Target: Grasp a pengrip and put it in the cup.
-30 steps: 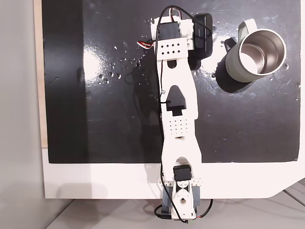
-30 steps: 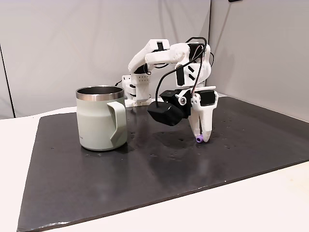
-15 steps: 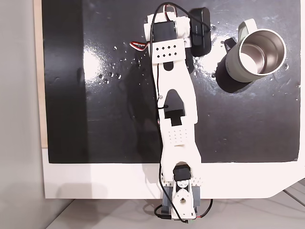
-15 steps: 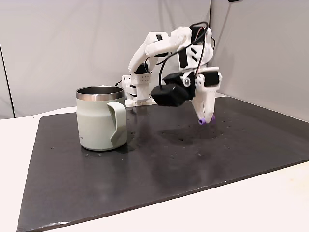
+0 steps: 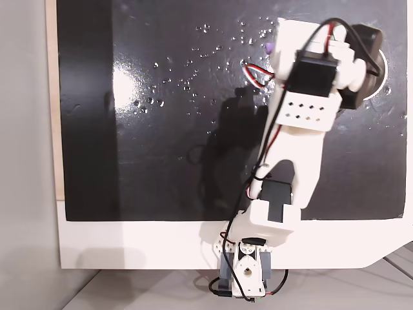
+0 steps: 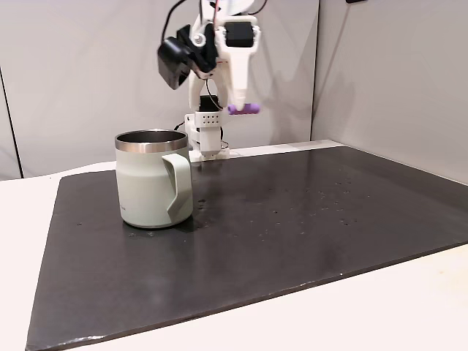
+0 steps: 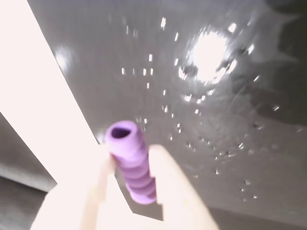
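Observation:
My gripper (image 6: 239, 107) is shut on the light-purple ridged pengrip (image 6: 244, 109) and holds it high, sticking out sideways from the fingertips. In the side fixed view it hangs above the mug's height, a little to the right of the pale grey-green cup (image 6: 153, 180), which stands upright with its handle facing the camera. In the top-down fixed view a bit of the pengrip (image 5: 268, 47) peeks out left of the arm, and the arm covers the cup. The wrist view shows the pengrip (image 7: 130, 160) pinched between both pale fingers (image 7: 165, 165), its hollow end pointing at the camera.
A black glossy mat (image 6: 307, 234) dotted with small droplets covers most of the white table (image 6: 409, 307). The arm's base (image 5: 244, 271) sits at the table's near edge in the top-down view. Grey walls stand behind and to the right.
The arm rose from low over the mat and swung toward the cup with the pengrip in its grip. It now covers the cup in the top-down view.

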`<control>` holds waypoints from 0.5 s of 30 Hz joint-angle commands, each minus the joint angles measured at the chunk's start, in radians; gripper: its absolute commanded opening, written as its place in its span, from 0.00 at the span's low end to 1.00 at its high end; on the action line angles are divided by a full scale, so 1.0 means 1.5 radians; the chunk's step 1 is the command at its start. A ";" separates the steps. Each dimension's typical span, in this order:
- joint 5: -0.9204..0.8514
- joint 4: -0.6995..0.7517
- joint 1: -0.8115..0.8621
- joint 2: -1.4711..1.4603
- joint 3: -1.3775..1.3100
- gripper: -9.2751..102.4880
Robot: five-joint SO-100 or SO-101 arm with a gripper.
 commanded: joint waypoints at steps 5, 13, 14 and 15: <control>-0.069 0.044 0.147 0.084 -0.057 0.08; -0.101 0.044 0.227 0.064 -0.065 0.08; -0.103 0.044 0.228 0.059 -0.069 0.08; -0.105 0.044 0.228 0.055 -0.072 0.08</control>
